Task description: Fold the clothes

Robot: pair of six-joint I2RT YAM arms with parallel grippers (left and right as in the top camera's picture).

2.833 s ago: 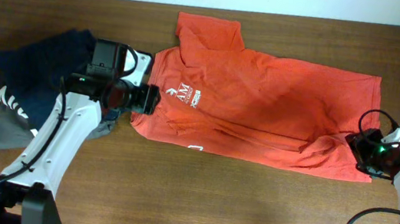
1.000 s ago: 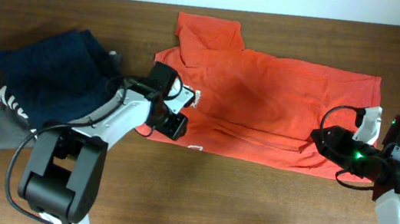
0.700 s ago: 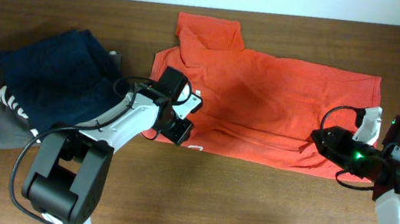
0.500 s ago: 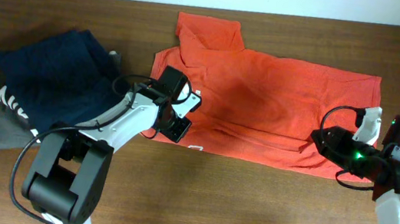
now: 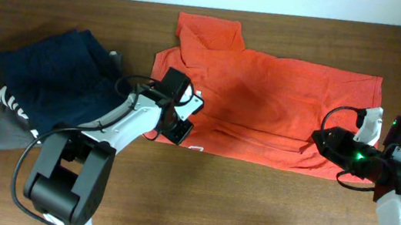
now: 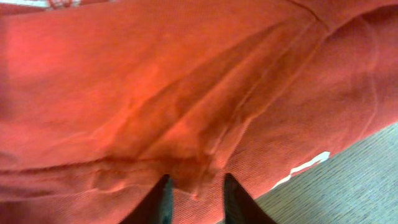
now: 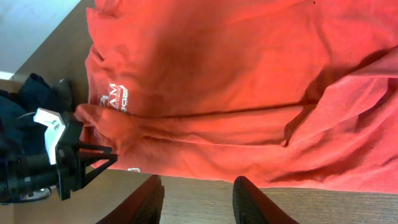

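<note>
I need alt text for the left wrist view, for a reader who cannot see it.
The left gripper is closing on a raised fold of the orange-red T-shirt near its edge, and creases run toward the fingers. The cloth fills almost the whole picture; at the lower right are a small white patch and a strip of wooden table.

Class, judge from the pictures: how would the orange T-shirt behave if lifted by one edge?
Likely floppy: the T-shirt lies flat with soft creases and bunches into a ridge at the left tool. Thin cloth, so probably light and apt to drape. Pushed, it would likely wrinkle, not slide.
</note>
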